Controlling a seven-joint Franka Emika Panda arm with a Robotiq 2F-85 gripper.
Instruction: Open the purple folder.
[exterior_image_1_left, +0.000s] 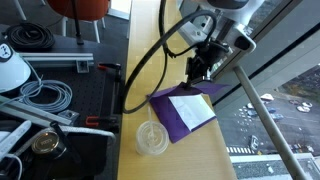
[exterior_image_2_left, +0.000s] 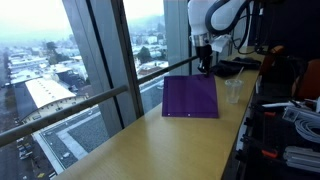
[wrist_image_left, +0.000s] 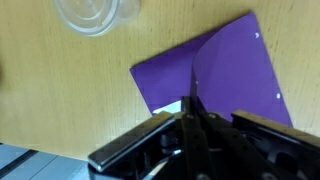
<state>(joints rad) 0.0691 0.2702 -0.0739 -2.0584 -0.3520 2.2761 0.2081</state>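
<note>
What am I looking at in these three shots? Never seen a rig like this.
It is one robot arm with a two-fingered gripper at its end. Two pictures come from cameras standing outside the robot, viewing the same wooden table by a window from different places. The third comes from a camera on the wrist, looking down past the gripper. On the table lie a purple folder and, beside it and apart from it, a clear plastic cup. The gripper looks shut on the folder's edge, with the cover raised steeply, so white paper shows beneath. Cables lie on the black bench alongside.
</note>
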